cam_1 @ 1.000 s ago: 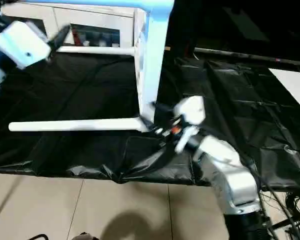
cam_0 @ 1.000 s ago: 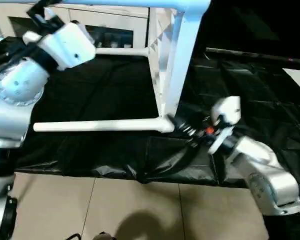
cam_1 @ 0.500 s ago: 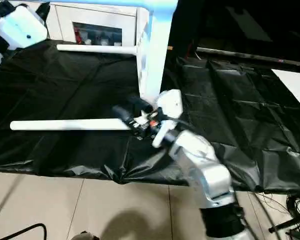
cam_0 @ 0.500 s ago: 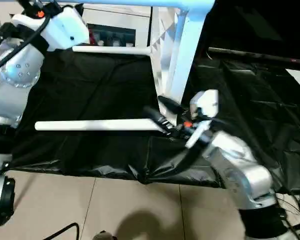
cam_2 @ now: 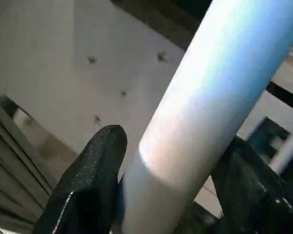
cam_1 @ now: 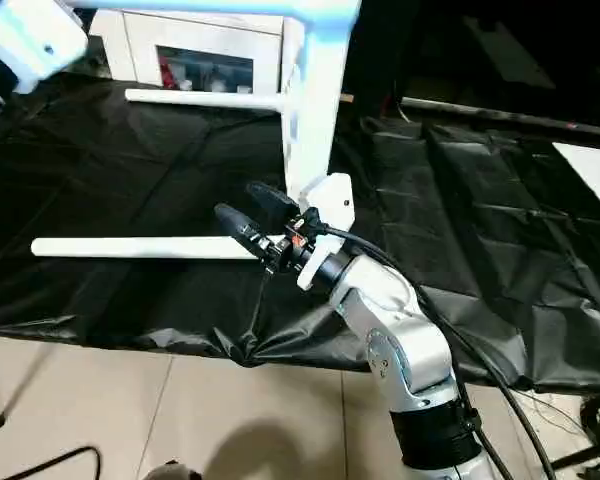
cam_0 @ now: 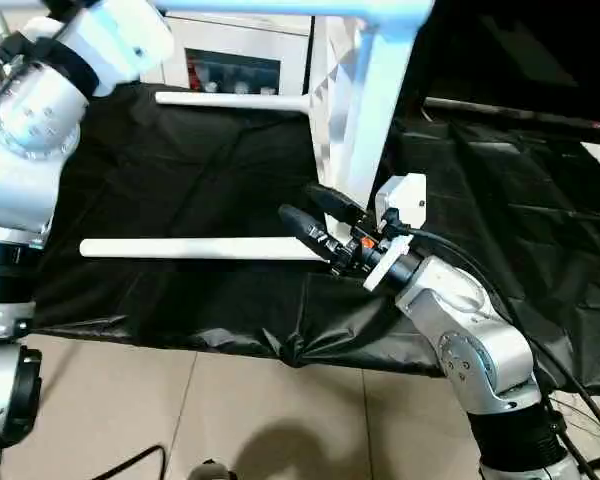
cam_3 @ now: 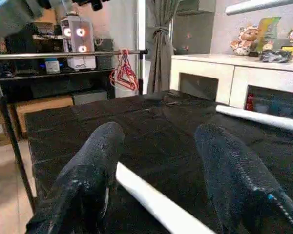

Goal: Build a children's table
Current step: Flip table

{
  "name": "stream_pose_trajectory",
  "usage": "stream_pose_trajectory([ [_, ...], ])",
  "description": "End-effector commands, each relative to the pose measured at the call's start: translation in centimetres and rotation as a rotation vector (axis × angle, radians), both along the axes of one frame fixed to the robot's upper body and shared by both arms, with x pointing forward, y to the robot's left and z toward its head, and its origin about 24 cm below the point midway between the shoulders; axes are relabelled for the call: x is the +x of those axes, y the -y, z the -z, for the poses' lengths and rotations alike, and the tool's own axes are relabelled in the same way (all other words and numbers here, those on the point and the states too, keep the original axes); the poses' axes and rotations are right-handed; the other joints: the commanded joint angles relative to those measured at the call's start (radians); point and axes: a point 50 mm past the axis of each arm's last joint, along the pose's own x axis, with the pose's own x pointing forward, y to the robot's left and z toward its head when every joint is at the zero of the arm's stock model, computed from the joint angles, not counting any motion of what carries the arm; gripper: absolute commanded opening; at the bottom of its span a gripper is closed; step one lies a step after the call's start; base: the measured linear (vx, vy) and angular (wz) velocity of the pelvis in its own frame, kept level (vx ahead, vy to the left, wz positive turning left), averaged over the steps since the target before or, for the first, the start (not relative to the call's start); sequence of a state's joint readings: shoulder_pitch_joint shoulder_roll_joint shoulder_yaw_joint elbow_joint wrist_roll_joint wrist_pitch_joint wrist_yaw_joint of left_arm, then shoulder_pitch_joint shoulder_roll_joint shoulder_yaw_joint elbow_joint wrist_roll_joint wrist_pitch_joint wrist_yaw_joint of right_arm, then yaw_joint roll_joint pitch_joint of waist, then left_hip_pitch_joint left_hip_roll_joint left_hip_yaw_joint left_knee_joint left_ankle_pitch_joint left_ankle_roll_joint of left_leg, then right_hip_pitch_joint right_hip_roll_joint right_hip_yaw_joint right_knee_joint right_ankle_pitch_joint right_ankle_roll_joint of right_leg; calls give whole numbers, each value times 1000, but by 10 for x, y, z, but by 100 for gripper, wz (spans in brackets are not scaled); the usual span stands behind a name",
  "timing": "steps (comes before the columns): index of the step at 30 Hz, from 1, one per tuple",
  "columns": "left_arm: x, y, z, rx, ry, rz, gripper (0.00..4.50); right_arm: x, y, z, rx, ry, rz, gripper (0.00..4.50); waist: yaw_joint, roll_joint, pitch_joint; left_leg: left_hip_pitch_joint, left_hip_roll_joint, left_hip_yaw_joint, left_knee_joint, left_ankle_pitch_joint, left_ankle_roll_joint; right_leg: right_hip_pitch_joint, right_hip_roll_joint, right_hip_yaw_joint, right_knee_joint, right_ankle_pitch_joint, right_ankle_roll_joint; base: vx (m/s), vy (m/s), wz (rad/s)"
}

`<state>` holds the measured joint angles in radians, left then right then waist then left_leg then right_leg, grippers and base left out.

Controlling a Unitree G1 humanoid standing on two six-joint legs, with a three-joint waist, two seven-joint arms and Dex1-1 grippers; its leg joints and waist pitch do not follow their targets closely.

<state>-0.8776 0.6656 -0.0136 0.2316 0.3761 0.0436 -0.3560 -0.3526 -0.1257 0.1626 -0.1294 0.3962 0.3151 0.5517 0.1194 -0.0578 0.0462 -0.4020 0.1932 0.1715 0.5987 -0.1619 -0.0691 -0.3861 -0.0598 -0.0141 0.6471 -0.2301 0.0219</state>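
Black sheeting covers the table [cam_0: 210, 170], where the right hand [cam_0: 315, 214], open, has swung in over 1 fitted leg [cam_0: 200, 249], while the left hand [cam_2: 166, 185] closes around another raised leg [cam_2: 219, 92], already fitted.

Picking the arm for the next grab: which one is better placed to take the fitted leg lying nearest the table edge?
Right. The right gripper hovers open at that near leg, which lies below its fingers. The left gripper straddles a raised leg.

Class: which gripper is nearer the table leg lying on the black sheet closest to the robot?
Right. The right gripper hovers over that leg's end; the left gripper is up at another raised leg.
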Motion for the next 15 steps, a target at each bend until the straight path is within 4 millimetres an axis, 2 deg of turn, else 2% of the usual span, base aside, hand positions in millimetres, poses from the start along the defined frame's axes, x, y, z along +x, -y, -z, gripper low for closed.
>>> stream_pose_trajectory([
  [1,8,-7,7,-289,-82,13,258,8,11,-4,-9,20,61,268,-1,18,-55,40,32,-14,-83,-278,-93,11,-69,29,-76,-123,-144,0,0,0],
  [2,8,-7,7,-289,-82,13,258,8,11,-4,-9,20,61,268,-1,18,-55,40,32,-14,-83,-278,-93,11,-69,29,-76,-123,-144,0,0,0],
  [5,9,-12,3,-446,-83,-22,258,13,20,-4,-24,21,106,268,5,19,-54,37,31,-11,-81,-241,-76,14,-69,30,-78,-126,-146,0,0,0],
  [9,10,-16,-6,-568,-61,-28,258,14,25,-2,-32,15,128,268,18,21,-59,30,27,-7,-70,-132,-41,24,-68,29,-70,-36,-154,0,0,0],
  [11,10,-20,-11,-652,-51,-30,258,13,27,0,-39,9,128,268,21,23,-61,30,26,-6,-68,-104,-33,25,-66,27,-64,12,-163,0,0,0],
  [15,8,-22,-18,-726,-38,-19,258,6,30,10,-79,-29,109,268,24,23,-62,29,24,-6,-66,-94,-24,29,-63,24,-61,59,-174,0,0,0],
])
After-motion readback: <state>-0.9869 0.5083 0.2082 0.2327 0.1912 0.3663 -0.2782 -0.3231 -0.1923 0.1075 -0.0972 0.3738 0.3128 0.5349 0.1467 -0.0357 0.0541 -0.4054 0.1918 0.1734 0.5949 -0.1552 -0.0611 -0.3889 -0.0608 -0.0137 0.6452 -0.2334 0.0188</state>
